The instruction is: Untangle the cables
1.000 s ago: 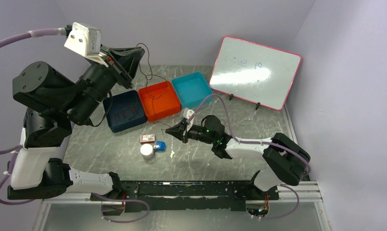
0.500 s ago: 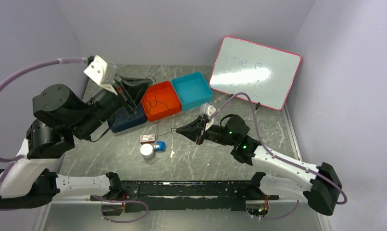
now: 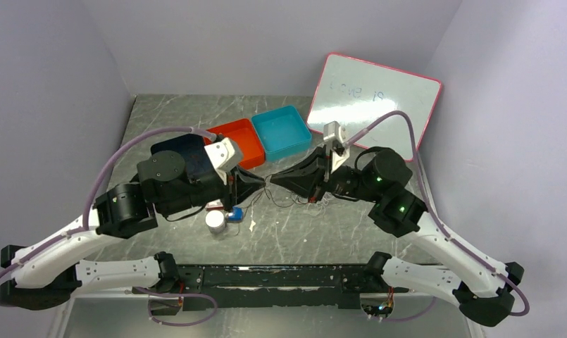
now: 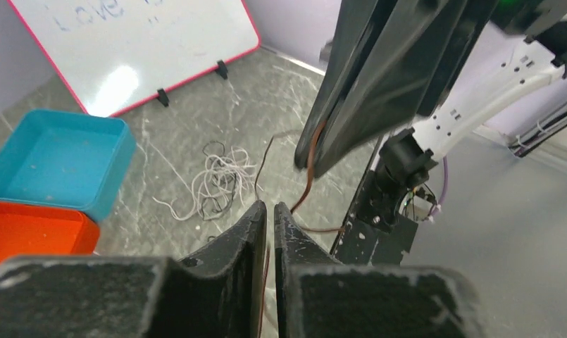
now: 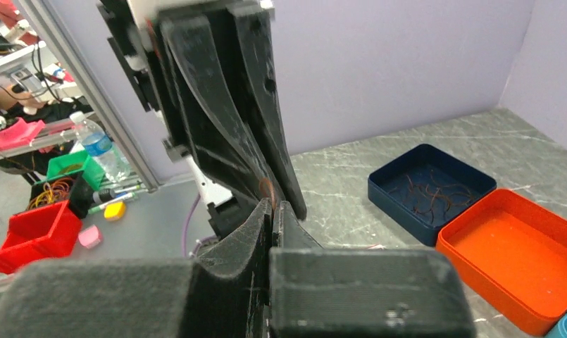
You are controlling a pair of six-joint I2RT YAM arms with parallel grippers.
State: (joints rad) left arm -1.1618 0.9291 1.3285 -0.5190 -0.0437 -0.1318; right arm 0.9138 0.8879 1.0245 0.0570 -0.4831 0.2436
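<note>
ROBOT ARMS AT WORK ON A KNOT OF CORDS: Two arms meet tip to tip over the middle of a grey marbled tabletop (image 3: 160,113), with a thin brown cable (image 4: 308,176) strung between them. The right gripper (image 3: 275,182), reaching in from the right, has its jaws pressed fully together on that cable, which hangs from their tip in a loose curve. The left gripper (image 3: 261,189), reaching in from the left, shows jaws only a slit apart. The brown strand runs into the gap, but whether they pinch it cannot be told.

Just right of the meeting point, beneath the right gripper, a tangle of thin white and dark cables (image 4: 215,184) lies in a loose heap on the tabletop, its loops crossing one another. On the far side, a navy blue plastic bin (image 5: 400,211) at the left end of a row holds several brownish strands, which suggests part of the sorting is done. An orange plastic bin (image 3: 248,144) sits next to it, with a teal plastic bin (image 3: 284,130) farther right.

On this showing the job is partway along. One strand is up off the tabletop, while the heap of white and dark cords has yet to be pulled apart.
</note>
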